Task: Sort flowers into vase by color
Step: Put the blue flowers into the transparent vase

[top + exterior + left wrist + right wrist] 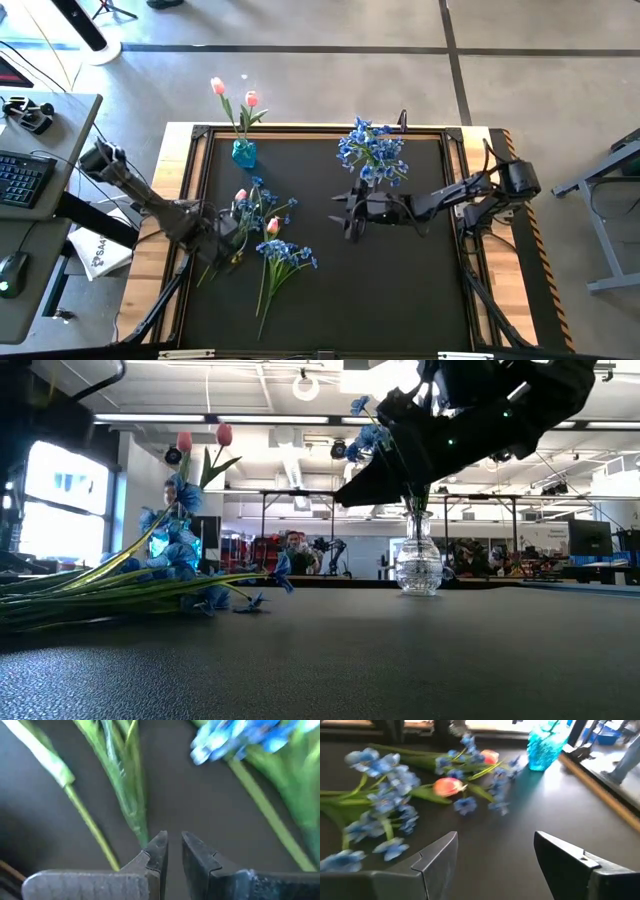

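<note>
A heap of loose flowers (268, 238) lies flat on the black mat, pink tulips (449, 785) among blue blossom bunches (288, 254). A blue vase (243, 152) at the far left holds two pink tulips. A clear vase (418, 565) at the far middle holds blue blossoms (372, 150). My left gripper (232, 232) hangs low over the heap's stems (125, 780); its fingers (174, 840) stand only a narrow gap apart, with bare mat between them. My right gripper (347, 215) is open above the mat beside the clear vase and faces the heap (495, 850).
A raised wooden rim (455, 135) frames the mat. The mat's right side (400, 290) holds nothing. A desk with a keyboard (22, 180) stands left of the table. People show in the room far behind the table (296, 546).
</note>
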Tool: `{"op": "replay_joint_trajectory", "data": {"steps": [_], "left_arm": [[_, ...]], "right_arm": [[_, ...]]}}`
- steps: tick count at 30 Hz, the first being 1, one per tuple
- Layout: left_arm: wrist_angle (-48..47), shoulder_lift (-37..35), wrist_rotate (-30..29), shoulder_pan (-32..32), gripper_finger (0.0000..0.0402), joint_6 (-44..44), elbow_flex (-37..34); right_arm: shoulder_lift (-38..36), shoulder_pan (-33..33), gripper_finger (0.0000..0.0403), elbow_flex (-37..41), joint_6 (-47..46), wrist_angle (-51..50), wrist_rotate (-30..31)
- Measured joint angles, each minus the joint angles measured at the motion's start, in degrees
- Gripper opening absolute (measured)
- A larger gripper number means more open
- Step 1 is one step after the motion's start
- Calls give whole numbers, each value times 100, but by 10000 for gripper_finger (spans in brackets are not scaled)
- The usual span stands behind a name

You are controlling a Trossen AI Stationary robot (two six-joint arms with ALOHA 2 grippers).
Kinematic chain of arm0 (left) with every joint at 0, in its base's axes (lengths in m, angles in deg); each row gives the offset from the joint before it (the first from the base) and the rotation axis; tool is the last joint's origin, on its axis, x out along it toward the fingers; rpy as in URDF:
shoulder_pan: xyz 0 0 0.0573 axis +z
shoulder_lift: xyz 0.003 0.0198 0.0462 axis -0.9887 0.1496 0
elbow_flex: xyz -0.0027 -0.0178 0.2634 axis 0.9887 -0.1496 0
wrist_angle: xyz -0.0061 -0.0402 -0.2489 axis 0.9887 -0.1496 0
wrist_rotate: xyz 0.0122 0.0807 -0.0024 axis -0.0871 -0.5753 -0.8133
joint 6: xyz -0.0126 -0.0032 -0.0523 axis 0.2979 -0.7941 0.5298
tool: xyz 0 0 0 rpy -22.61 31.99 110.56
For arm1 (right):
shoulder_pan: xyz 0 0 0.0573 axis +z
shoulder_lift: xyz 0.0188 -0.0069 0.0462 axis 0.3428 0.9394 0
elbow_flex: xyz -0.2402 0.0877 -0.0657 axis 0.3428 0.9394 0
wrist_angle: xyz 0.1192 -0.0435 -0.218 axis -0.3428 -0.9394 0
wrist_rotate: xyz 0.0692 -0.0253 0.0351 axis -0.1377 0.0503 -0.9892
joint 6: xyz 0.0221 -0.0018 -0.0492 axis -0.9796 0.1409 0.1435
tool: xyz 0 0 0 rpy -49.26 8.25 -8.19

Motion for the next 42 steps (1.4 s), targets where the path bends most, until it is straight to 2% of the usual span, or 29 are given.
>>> {"op": "replay_joint_trajectory", "data": {"steps": [2,7,9,16,22,27,32,37,40,42], "left_arm": [[-17,118,-176,-201,39,62,-94],[85,456,-1100,-427,39,672,-262],[282,605,-1240,-438,39,764,-303],[469,1118,-1236,-324,65,897,-304],[473,1611,-827,-185,93,865,-304],[490,1835,-642,-167,80,1000,-271],[503,1708,-709,-192,14,1307,-294],[341,1306,-969,-327,8,1223,-309],[128,910,-1459,-415,3,1215,-309],[85,612,-2070,-487,3,1100,-309]], "right_arm": [[0,137,258,0,-107,-109,-35],[-74,471,258,0,-207,-466,-28],[-96,549,258,0,-88,-566,8],[-96,615,258,0,-337,-692,30],[-96,745,258,0,-356,-721,28],[-103,922,258,0,-370,-737,30],[-445,1138,258,0,-417,-1248,32],[-1065,1345,258,0,-719,-1927,74],[-1388,1492,258,0,-673,-2149,62],[-1517,1581,258,0,-429,-2204,-96]]}}
